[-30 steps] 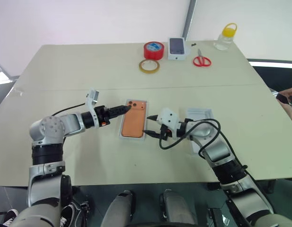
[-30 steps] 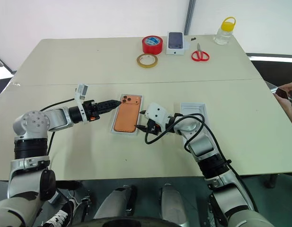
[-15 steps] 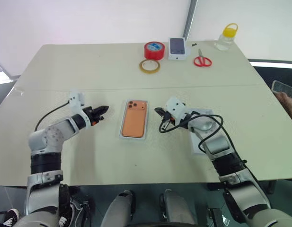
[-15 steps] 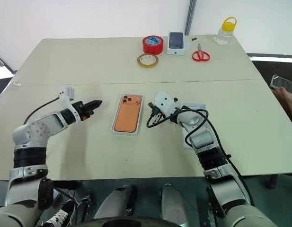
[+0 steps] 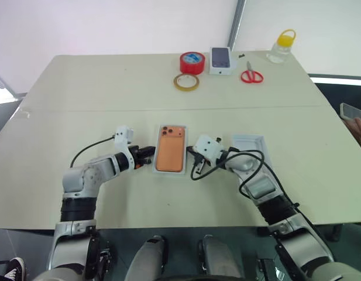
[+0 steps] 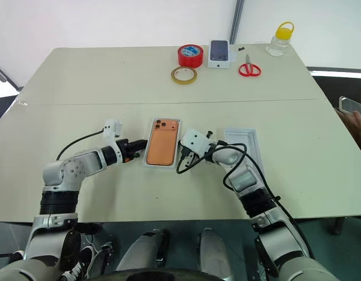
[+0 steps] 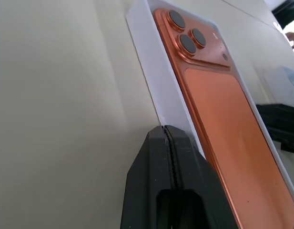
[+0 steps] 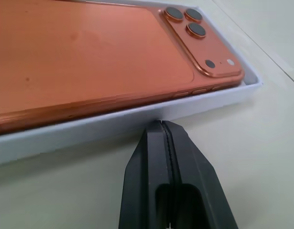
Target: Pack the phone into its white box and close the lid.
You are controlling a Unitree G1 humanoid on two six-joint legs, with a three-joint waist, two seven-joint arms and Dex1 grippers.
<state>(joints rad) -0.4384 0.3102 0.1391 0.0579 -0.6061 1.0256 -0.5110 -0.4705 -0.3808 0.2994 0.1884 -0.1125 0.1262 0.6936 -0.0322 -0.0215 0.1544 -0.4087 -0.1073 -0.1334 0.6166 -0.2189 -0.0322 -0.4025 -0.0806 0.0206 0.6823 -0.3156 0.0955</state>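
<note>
The phone (image 5: 171,154) lies back-up inside the white box (image 5: 170,172) near the middle of the table (image 5: 81,93), its lens cluster at the far end, and it sits there just as it did a second ago. What has changed is the arms: half a second back both grippers had drawn away from the box, and now each has come back down to it with its fingers pressed shut on nothing — the left gripper (image 5: 150,153) tip-first at the box's left wall, the right gripper (image 5: 191,154) at the right wall. The wrist views show each closed tip just beside the white wall, though whether they touch it is hard to tell. The packing looks done; the closed tips on both sides suggest squaring or steadying the box. The lid (image 5: 248,144) lies open-side up, partly under the right arm — not yet fitted.
</note>
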